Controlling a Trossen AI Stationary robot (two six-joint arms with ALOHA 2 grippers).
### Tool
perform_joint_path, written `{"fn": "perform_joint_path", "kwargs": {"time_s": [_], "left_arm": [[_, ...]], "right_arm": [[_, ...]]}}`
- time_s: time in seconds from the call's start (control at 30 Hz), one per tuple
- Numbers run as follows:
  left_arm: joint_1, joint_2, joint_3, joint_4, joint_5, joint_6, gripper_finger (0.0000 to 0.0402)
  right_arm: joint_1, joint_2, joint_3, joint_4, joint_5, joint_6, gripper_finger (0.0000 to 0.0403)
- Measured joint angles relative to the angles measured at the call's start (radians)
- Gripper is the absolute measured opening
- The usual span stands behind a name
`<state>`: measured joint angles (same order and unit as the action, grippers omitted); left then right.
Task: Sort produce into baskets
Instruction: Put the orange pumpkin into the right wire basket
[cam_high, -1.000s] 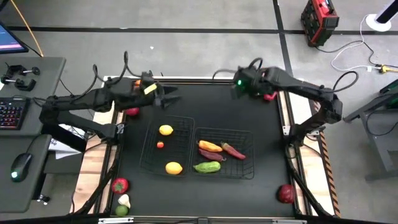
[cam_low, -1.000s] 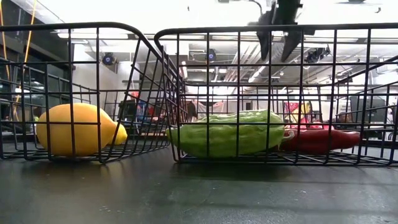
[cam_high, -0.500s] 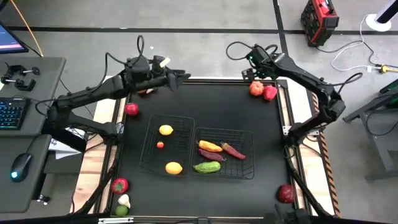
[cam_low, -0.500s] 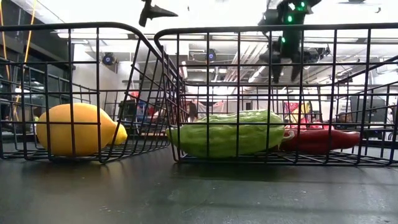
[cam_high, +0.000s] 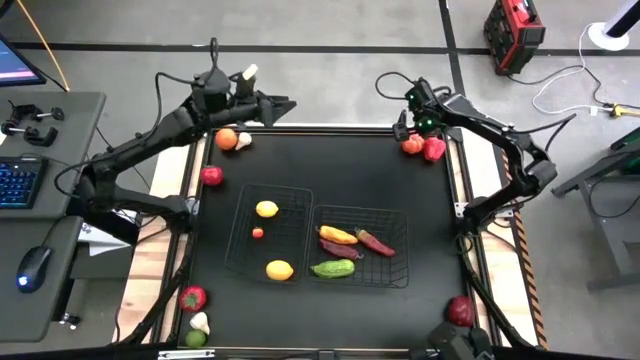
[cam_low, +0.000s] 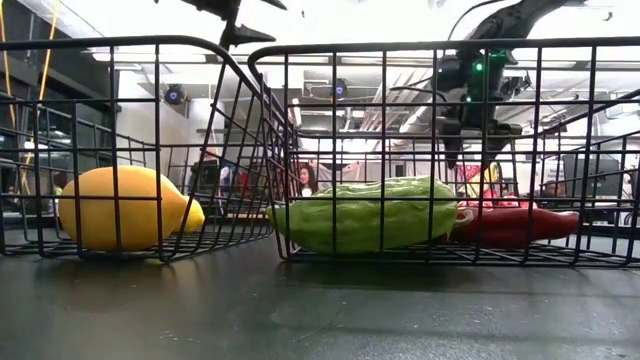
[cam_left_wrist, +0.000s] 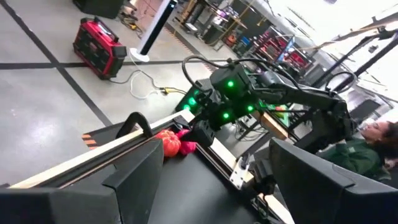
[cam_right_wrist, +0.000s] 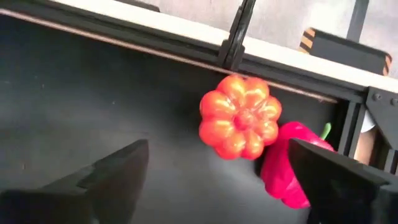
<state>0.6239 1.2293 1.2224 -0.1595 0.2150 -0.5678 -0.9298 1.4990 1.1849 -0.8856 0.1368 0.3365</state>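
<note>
Ribbed, glossy orange pumpkin (cam_right_wrist: 240, 125), far right corner, touching a smooth red pepper (cam_right_wrist: 292, 165). Right gripper (cam_high: 412, 128) above it, fingers wide apart, empty. Left gripper (cam_high: 283, 103) at the far left edge, parted, empty. Wire-mesh baskets (cam_high: 268, 268) at centre. No legible writing.

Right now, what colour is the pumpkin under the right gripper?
Orange, the pumpkin shows best in the right wrist view.

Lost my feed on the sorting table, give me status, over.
Right claw open above the small pumpkin, red pepper touching it. Left claw open, empty, at the far edge. Both baskets partly filled. Nothing blocking.
</note>
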Motion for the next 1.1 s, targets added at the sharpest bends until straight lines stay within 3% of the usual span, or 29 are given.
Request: {"fn": "perform_joint_path", "kwargs": {"time_s": [0.17,0.3,0.53,1.1], "left_arm": [[0.059,0.000,0.000,0.000,0.099,0.021,0.0280],[0.094,-0.001,0.000,0.000,0.164,0.022,0.0280],[0.116,-0.001,0.000,-0.001,0.223,0.022,0.0280],[0.110,-0.001,0.000,-0.001,0.228,-0.049,0.0280]], "right_arm": [[-0.006,0.055,0.001,0.003,0.032,0.006,0.0387],[-0.010,0.098,0.003,0.060,0.045,0.104,0.0387],[-0.025,0.107,0.007,0.082,0.045,0.108,0.0387],[-0.092,0.299,0.007,0.103,0.008,0.081,0.0387]]}}
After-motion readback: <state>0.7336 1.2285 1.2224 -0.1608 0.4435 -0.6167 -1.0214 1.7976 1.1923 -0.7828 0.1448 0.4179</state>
